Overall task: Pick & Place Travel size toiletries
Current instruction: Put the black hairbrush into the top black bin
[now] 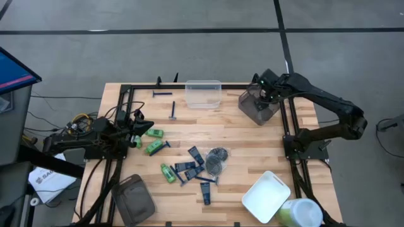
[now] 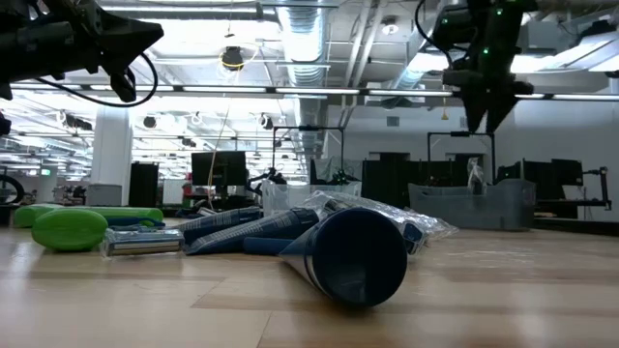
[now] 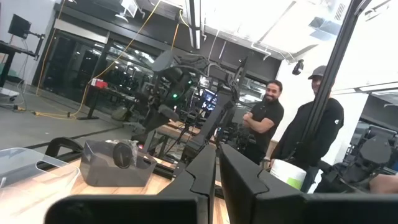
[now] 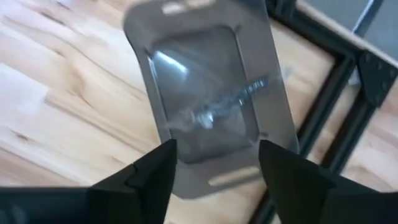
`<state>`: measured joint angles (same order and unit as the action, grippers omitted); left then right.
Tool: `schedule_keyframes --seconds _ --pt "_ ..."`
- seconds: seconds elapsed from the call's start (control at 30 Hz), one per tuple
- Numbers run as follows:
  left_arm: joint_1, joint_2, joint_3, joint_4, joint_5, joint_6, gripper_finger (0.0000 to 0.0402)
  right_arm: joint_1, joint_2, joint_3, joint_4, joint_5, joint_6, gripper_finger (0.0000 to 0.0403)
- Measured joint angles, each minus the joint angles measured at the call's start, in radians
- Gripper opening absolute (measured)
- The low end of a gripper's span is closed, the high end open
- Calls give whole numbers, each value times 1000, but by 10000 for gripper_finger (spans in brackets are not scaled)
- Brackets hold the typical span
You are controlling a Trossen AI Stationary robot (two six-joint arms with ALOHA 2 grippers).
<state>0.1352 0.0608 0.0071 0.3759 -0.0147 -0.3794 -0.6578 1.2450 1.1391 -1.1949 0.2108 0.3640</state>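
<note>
The travel size toiletries lie loose mid-table: green mini bottles point(image 1: 153, 147), dark navy tubes point(image 1: 189, 165), a wrapped greyish disc point(image 1: 216, 159) and blue razors point(image 1: 173, 110). In the low view a navy tube point(image 2: 348, 253) lies nearest. My right gripper point(image 4: 214, 168) hangs open, pointing down, above the grey tub point(image 1: 257, 106) at the far right. A thin item point(image 4: 224, 107), blurred, sticks up past that tub's rim. My left gripper point(image 1: 136, 129) stays shut at the table's left side, raised near a green bottle point(image 1: 154, 133), holding nothing.
A clear tub point(image 1: 203, 93) stands at the far middle. A white tub point(image 1: 266, 197) sits near right and a grey-brown tub point(image 1: 134, 198) near left. Black frame rails point(image 1: 287, 126) run along both sides. Two people point(image 3: 267, 118) stand beyond the table.
</note>
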Motion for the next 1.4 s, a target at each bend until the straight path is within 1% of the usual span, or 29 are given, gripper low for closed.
schedule_keyframes --seconds 0.07,0.13,0.33,0.4,0.5,0.6,0.7,0.83,0.97,1.23,1.4 --pt "0 0 0 0 1 0 19 -1 14 -6 -29 0 0 188" --pt "0 0 0 0 1 0 19 -8 35 -7 -47 9 -5 154" --pt "0 0 0 0 1 0 19 -15 131 -7 -35 34 -60 27" --pt "0 0 0 0 1 0 19 -15 176 -7 -35 34 -80 8" --pt "0 0 0 0 0 -2 19 -15 242 -7 -27 34 -84 19" --pt "0 0 0 0 0 -3 19 -20 300 -7 22 34 -112 25" --pt "0 0 0 0 0 -3 19 -20 335 -7 101 29 -131 16" --pt "0 0 0 0 0 -3 19 -2 344 10 166 26 -162 2" --pt "0 0 0 0 0 -3 19 25 305 48 220 26 -207 6" --pt "0 0 0 0 0 -3 19 98 162 145 234 24 -212 15" --pt "0 0 0 0 0 0 19 207 60 160 287 -55 -274 28"
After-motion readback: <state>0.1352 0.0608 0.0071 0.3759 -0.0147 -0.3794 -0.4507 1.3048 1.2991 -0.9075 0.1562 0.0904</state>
